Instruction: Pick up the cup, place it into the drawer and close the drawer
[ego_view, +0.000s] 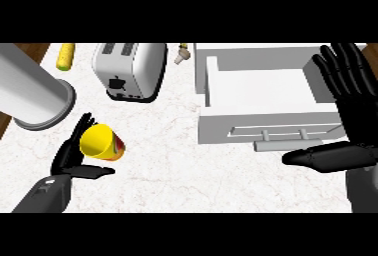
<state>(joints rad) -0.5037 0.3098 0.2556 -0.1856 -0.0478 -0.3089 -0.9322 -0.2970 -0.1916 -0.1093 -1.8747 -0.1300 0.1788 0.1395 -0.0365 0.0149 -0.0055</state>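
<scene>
Nearest the view's lower edge, the left hand (72, 155) comes in just left of the cup (102, 142), its fingers straight and running up along the cup's left side while the thumb juts out below the cup's base. The fingers do not wrap the cup; whether they touch its wall cannot be told. The hand looks set beside the cup so that it can close around it, so I judge the pick-up has not yet been made.

The cup is yellow with a red band, and it stands upright on the counter (170, 165) with its open mouth turned up. Its long axis runs from that mouth down and right to the base, upright though it looks tilted in this view.

Well to the right of the cup, the right hand (347, 115) is held up, fingers straight and spread, thumb sticking out leftward, grasping nothing. It stands at the right end of the drawer (258, 90), probably resting until the drawer needs closing.

The drawer, right of the cup and farther off, is pulled out and white inside, its bar handle (291, 144) on the front nearest the robot. It stands ready to receive the cup.

Beyond the cup stand a toaster (131, 70), a large grey cylinder (33, 95) to its left, and a corn cob (66, 56).
</scene>
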